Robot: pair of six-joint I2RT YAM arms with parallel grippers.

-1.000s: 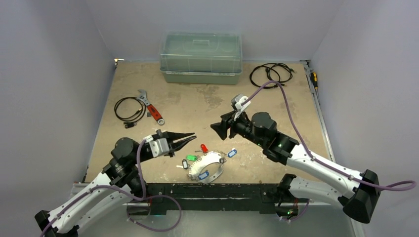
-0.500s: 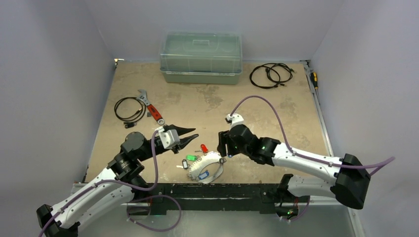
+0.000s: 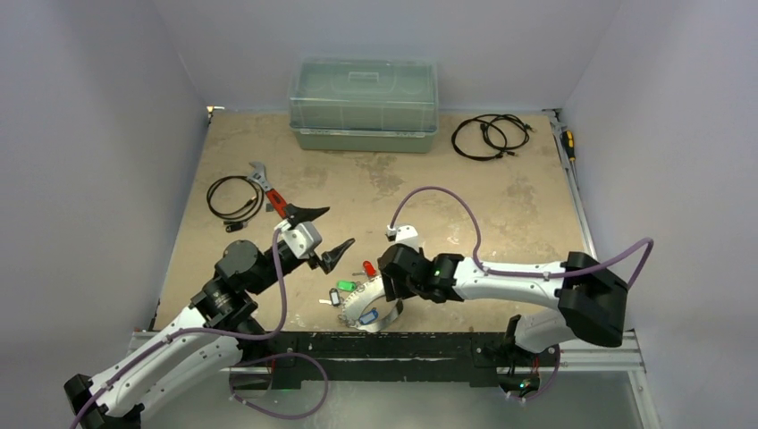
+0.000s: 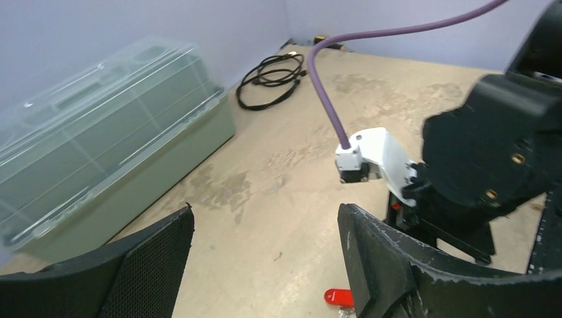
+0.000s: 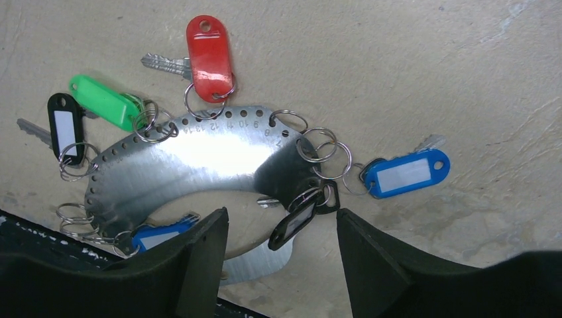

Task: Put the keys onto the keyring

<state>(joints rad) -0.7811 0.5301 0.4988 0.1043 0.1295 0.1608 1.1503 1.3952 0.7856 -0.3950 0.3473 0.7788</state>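
The keyring (image 5: 199, 159) is a flat silver crescent lying near the table's front edge, and it shows partly under the right arm from above, keyring (image 3: 375, 304). Keys with a red tag (image 5: 209, 56), green tag (image 5: 106, 103), black tag (image 5: 65, 126) and blue tag (image 5: 405, 173) hang from small rings at its rim. Another black-tagged key (image 5: 298, 220) lies below and between the fingers of my right gripper (image 5: 281, 215), which hovers open just over the keyring. My left gripper (image 3: 324, 234) stands open above the table, left of the red tag (image 4: 338, 297), holding nothing.
A green lidded box (image 3: 363, 105) stands at the back. A black cable coil (image 3: 489, 136) and a screwdriver (image 3: 568, 143) lie at the back right. A red-handled wrench (image 3: 273, 198) and another cable (image 3: 234, 198) lie on the left.
My right arm swung down and toward the front until its gripper came over the keyring. The left gripper went from shut to wide open and shifted slightly back.
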